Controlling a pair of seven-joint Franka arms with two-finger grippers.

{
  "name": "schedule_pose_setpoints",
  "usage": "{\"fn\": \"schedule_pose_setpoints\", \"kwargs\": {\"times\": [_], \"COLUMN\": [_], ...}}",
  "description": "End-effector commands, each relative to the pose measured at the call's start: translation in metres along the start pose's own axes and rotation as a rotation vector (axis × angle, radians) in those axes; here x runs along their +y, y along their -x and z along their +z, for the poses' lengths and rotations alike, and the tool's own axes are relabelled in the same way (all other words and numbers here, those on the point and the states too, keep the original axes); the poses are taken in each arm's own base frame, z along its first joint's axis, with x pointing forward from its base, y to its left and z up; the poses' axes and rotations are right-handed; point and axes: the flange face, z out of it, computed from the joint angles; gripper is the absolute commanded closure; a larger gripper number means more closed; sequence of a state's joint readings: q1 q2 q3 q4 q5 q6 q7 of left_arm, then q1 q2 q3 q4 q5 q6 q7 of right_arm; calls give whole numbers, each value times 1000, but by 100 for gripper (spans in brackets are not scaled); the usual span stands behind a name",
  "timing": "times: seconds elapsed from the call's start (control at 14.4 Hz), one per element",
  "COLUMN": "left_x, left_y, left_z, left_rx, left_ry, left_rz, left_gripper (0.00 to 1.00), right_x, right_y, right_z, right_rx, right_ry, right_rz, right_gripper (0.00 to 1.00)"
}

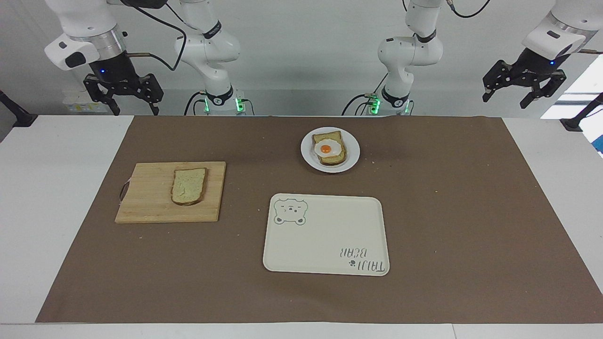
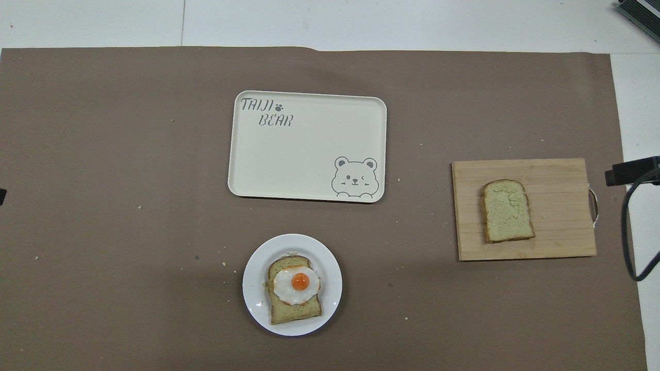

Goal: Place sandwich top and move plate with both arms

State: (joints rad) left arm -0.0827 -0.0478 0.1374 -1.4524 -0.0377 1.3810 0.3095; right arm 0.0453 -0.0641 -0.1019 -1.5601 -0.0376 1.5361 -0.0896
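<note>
The sandwich top [image 1: 188, 185] [image 2: 507, 210], a plain pale slice with a brown crust, lies flat on a wooden cutting board [image 1: 146, 202] [image 2: 557, 175] toward the right arm's end of the table. The small white plate [image 1: 353, 153] [image 2: 252, 288] sits near the robots and carries a toast slice with a fried egg [image 1: 326, 149] [image 2: 299, 282]. My right gripper [image 1: 135, 109] hangs open above the table's edge at its own end. My left gripper [image 1: 505, 101] hangs open in the air at the other end. Both are empty, and the right one shows at the edge of the overhead view.
A cream rectangular tray with a bear drawing [image 1: 330, 235] [image 2: 299, 154] lies farther from the robots than the plate. A brown mat [image 1: 447, 212] covers most of the table and has crumbs on it. The black part with a cable [image 2: 631, 171] beside the cutting board in the overhead view is my right gripper's, hanging in the air.
</note>
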Motion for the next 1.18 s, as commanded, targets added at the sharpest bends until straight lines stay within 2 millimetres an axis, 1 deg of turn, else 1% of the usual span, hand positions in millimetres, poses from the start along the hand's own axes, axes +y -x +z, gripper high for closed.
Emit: {"fn": "schedule_pose_setpoints", "kwargs": {"times": [0.0,0.49,0.76,1.11], "left_x": [0,0,0,0], "left_y": [7,8,8,8], "left_z": [-1,-1,-1,-1], "left_rx": [-2,-4,-4,-4], "left_ry": [1,1,1,1], "left_rz": [-11,-13,-11,-11], "left_gripper": [0,0,0,0], "right_x": [1,1,1,0], "right_y": [5,3,-3,-9], "right_z": [1,1,6,21], "right_rx": [-1,12,49,65], "right_ry": [-6,-5,-4,-2], "right_rz": [13,20,20,14], "right_gripper": [0,0,0,0]}}
